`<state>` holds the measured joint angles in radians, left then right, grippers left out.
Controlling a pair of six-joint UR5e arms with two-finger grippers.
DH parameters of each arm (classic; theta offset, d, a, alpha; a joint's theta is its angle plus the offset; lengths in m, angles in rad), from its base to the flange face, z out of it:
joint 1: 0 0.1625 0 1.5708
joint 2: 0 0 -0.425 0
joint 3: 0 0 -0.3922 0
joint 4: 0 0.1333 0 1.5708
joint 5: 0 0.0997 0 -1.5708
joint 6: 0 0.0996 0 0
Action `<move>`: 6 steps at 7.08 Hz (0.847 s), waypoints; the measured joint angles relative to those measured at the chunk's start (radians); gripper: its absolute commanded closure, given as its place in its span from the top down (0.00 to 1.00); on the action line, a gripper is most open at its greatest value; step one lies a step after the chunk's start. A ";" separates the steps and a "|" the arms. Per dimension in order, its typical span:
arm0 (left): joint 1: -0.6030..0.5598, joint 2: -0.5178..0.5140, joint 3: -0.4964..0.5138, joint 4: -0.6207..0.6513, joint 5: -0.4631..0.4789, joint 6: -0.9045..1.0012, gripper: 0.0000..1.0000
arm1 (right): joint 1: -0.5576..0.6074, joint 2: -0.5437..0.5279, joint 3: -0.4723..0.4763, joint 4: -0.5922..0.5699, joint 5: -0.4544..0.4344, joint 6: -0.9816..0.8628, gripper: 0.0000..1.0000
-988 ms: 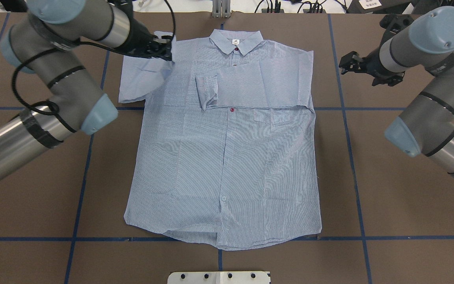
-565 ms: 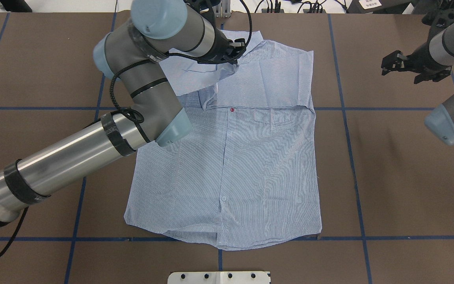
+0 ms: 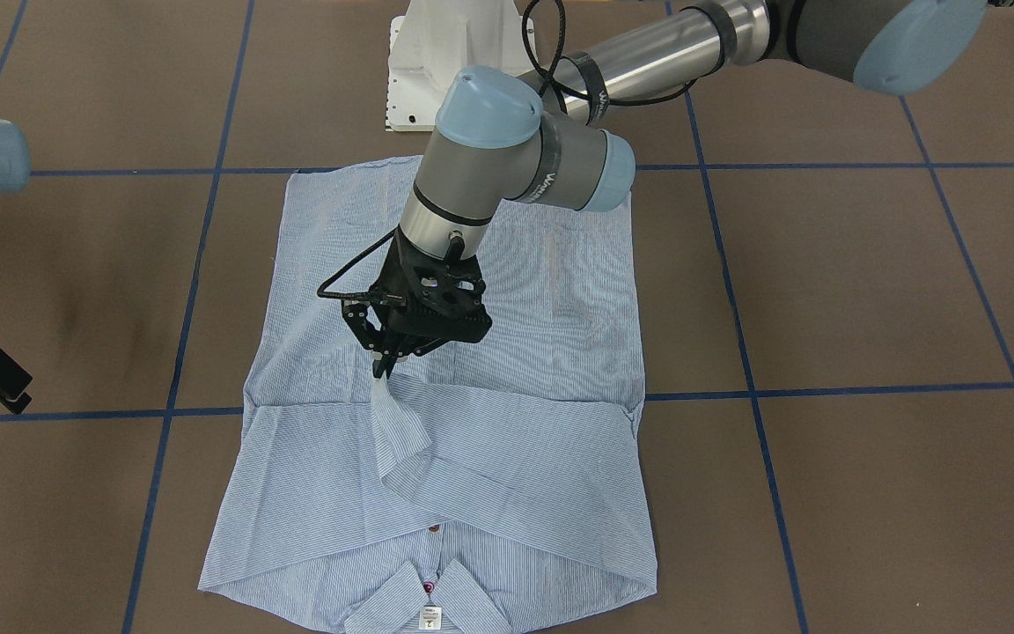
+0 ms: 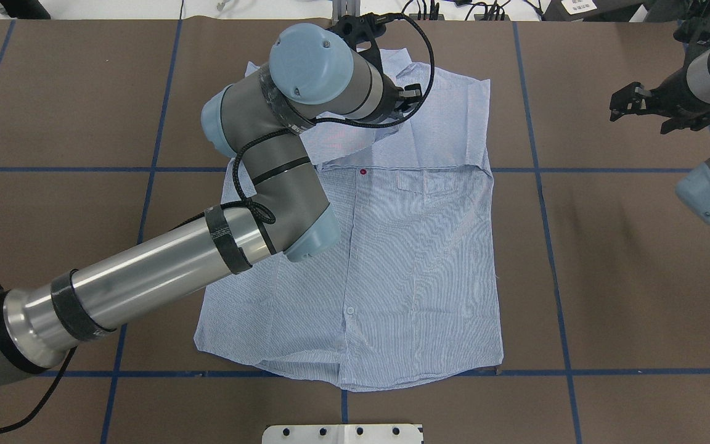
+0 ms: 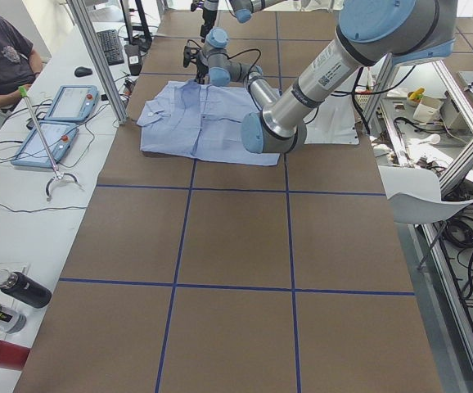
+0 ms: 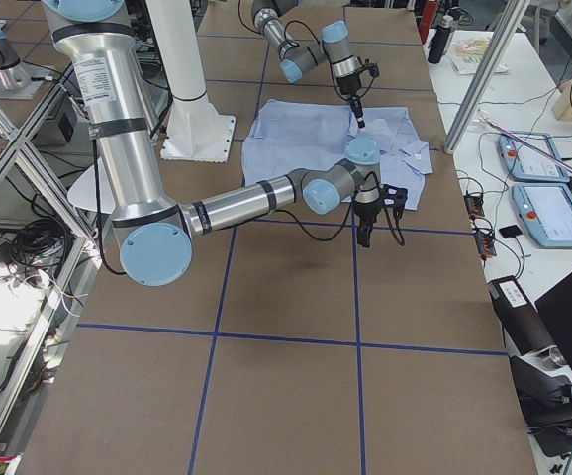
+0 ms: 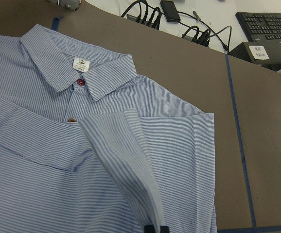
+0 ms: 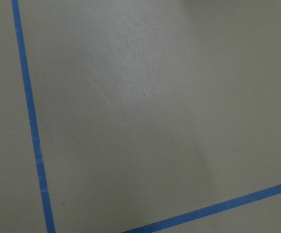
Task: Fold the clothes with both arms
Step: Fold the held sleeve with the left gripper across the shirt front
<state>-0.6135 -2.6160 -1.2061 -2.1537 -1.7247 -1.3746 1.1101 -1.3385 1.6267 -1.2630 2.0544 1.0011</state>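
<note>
The shirt [image 4: 392,259] is lying flat on the table [image 4: 607,277], its collar [image 3: 423,599] at the end farthest from the robot. The left gripper [image 3: 381,368] is hanging over the chest, a sleeve [image 3: 401,431] trailing from it toward the collar. The right gripper [image 4: 619,105] is hovering well apart — off the shirt's right side, over the table.

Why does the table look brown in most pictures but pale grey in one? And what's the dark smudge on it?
Right wrist view: the table is washed out with a pale sheen, so brown reads grey. Overhead view: the smudge looks like a soft shadow near the right arm. Left wrist view: the shirt is sharp, stripes crisp.
</note>
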 measured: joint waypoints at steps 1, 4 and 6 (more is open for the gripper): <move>0.012 -0.025 0.026 0.000 0.021 -0.001 1.00 | 0.000 0.000 -0.003 0.001 0.001 0.001 0.99; 0.026 -0.070 0.009 0.035 0.048 -0.005 1.00 | 0.000 -0.013 0.038 0.002 0.017 0.031 1.00; 0.025 0.066 -0.286 0.179 0.045 -0.001 0.99 | -0.027 -0.046 0.125 0.009 0.067 0.187 1.00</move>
<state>-0.5887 -2.5503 -1.4925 -1.9751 -1.6797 -1.3753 1.0831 -1.3844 1.7516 -1.2539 2.1216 1.1878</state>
